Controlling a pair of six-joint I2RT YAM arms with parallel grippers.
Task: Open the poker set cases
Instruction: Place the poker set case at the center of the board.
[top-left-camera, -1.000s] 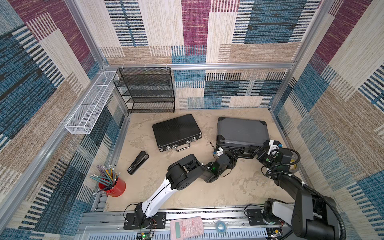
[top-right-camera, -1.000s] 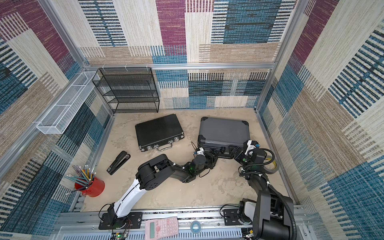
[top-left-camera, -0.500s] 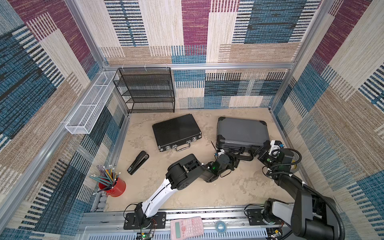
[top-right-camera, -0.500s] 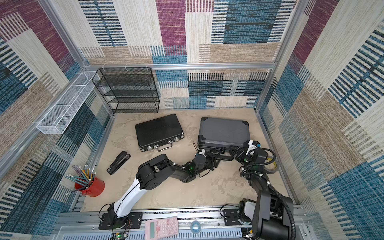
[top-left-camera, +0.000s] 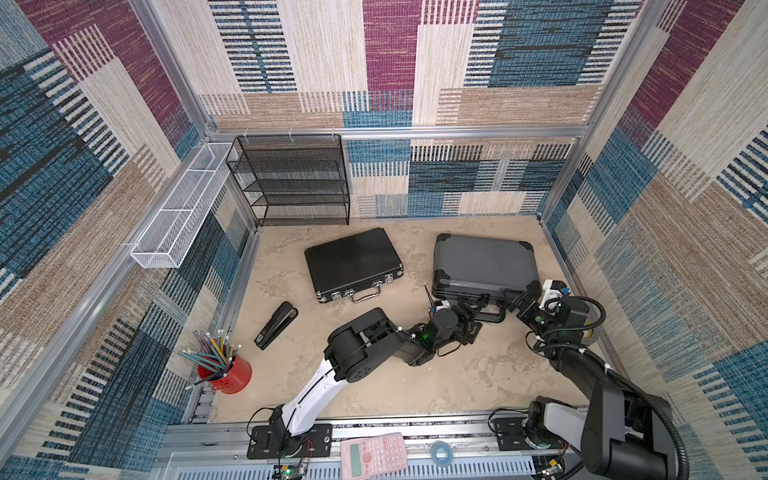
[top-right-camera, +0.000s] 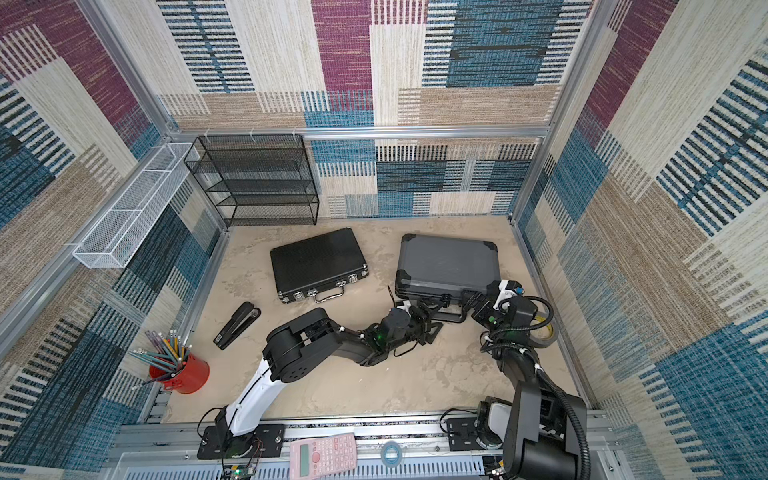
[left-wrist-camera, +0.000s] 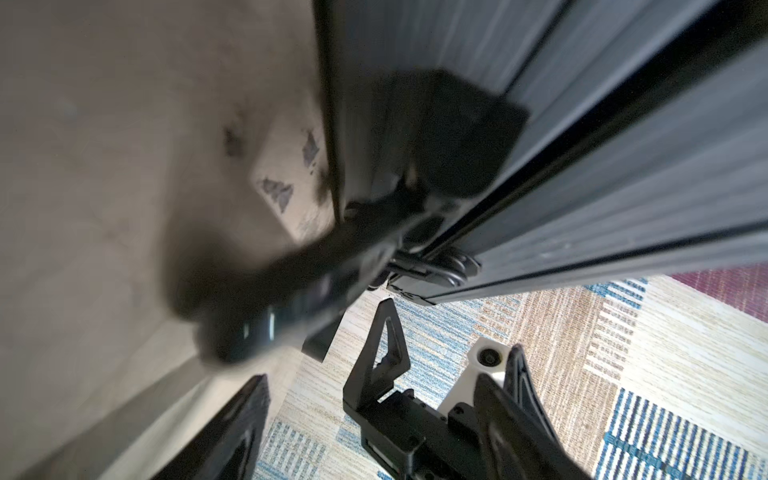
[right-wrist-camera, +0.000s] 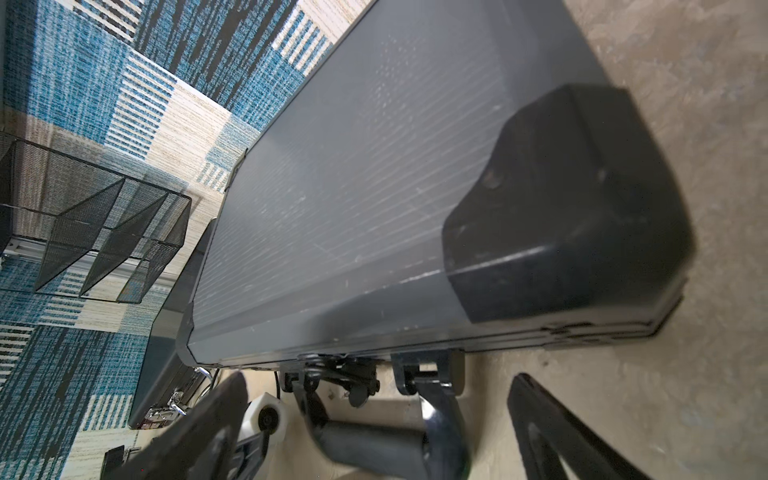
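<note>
Down at the grey case's (top-left-camera: 484, 264) front edge, left gripper (top-left-camera: 476, 318) is spread apart, holding nothing, beside the thick handle (top-left-camera: 491, 319). Right gripper (top-left-camera: 512, 300) gapes wide too, at the handle's other end. Grey case lies flat, lid down. Black case (top-left-camera: 353, 264) sits near its left side, also closed.

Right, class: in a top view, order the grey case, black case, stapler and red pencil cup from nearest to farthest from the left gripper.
From the left gripper:
1. grey case, directly beside it
2. black case, mid-table
3. stapler, further left
4. red pencil cup, front-left corner
</note>
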